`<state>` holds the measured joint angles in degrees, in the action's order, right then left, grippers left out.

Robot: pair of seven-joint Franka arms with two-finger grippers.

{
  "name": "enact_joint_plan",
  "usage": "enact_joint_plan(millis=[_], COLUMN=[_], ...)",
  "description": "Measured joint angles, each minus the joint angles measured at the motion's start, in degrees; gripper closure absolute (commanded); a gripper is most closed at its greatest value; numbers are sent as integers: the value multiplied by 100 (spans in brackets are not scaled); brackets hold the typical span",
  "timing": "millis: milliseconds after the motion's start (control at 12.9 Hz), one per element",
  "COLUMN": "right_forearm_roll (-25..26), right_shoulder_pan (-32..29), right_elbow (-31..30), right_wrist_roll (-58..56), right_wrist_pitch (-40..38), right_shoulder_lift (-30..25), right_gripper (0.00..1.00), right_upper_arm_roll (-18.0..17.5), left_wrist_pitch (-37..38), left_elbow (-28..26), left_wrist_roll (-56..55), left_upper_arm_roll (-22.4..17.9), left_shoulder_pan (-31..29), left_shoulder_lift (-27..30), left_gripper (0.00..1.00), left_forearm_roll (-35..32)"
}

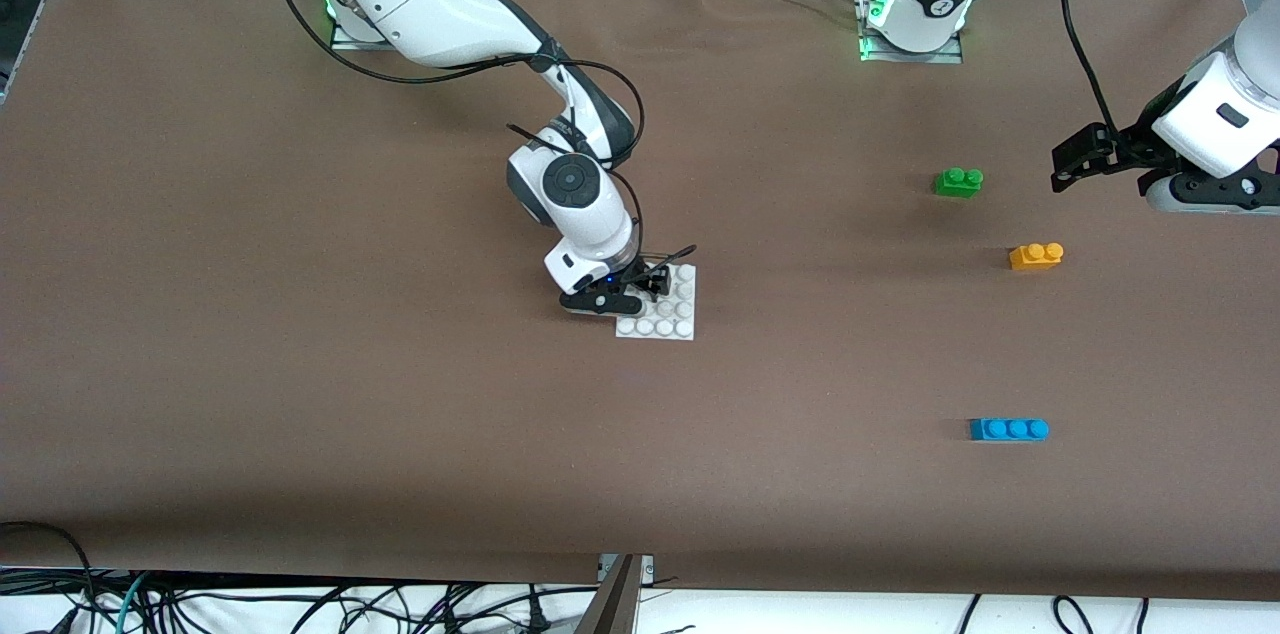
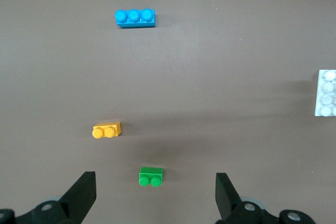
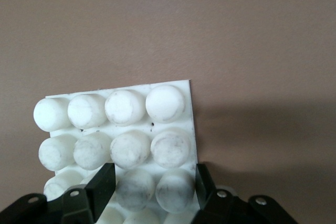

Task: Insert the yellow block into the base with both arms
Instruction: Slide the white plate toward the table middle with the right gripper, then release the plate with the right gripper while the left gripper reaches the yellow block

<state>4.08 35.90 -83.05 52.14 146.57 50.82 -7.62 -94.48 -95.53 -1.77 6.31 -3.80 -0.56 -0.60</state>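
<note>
The yellow block [image 1: 1036,257] lies free on the table toward the left arm's end; it also shows in the left wrist view [image 2: 107,129]. The white studded base [image 1: 668,314] lies flat mid-table. My right gripper [image 1: 645,289] is down on the base's corner farthest from the front camera. In the right wrist view the right gripper [image 3: 154,179] closes its fingers around two studs of the base [image 3: 190,129], one finger against the plate's edge. My left gripper [image 1: 1068,164] hangs open and empty above the table beside the green brick [image 1: 959,181]. The left wrist view shows the left gripper [image 2: 155,192] spread wide.
The green brick [image 2: 151,176] lies farther from the front camera than the yellow block. A blue three-stud brick [image 1: 1008,429] lies nearer to it and also shows in the left wrist view [image 2: 135,18]. The base's edge [image 2: 326,93] shows there too. Cables hang at the table's front edge.
</note>
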Motion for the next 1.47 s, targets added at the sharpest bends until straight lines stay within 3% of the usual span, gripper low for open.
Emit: enact_joint_plan(millis=[387, 465, 619, 929, 1239, 1471], right_forearm_roll=[0, 0, 0, -29, -50, -458], right_shoulder_pan=[427, 454, 467, 320, -398, -1145], right_elbow=[410, 426, 463, 991, 1095, 443], right_wrist_roll=[247, 295, 323, 358, 39, -1335], right_wrist_pitch=[-38, -40, -65, -677, -1806, -3277], right_shoulder_lift=[234, 241, 246, 130, -798, -2096], right_gripper=[29, 26, 1, 1, 1, 1], right_upper_arm_roll=[70, 72, 75, 133, 140, 156], left_wrist_pitch=[0, 0, 0, 0, 0, 6], left_elbow=[0, 0, 0, 0, -1, -21], left_wrist_roll=[0, 0, 0, 0, 0, -1], left_upper_arm_roll=[0, 0, 0, -1, -3, -36], left_shoulder_pan=[0, 0, 0, 0, -1, -75], left_shoulder_lift=[0, 0, 0, 0, -4, -167], left_gripper=[0, 0, 0, 0, 0, 0], left_forearm_roll=[0, 0, 0, 0, 0, 0])
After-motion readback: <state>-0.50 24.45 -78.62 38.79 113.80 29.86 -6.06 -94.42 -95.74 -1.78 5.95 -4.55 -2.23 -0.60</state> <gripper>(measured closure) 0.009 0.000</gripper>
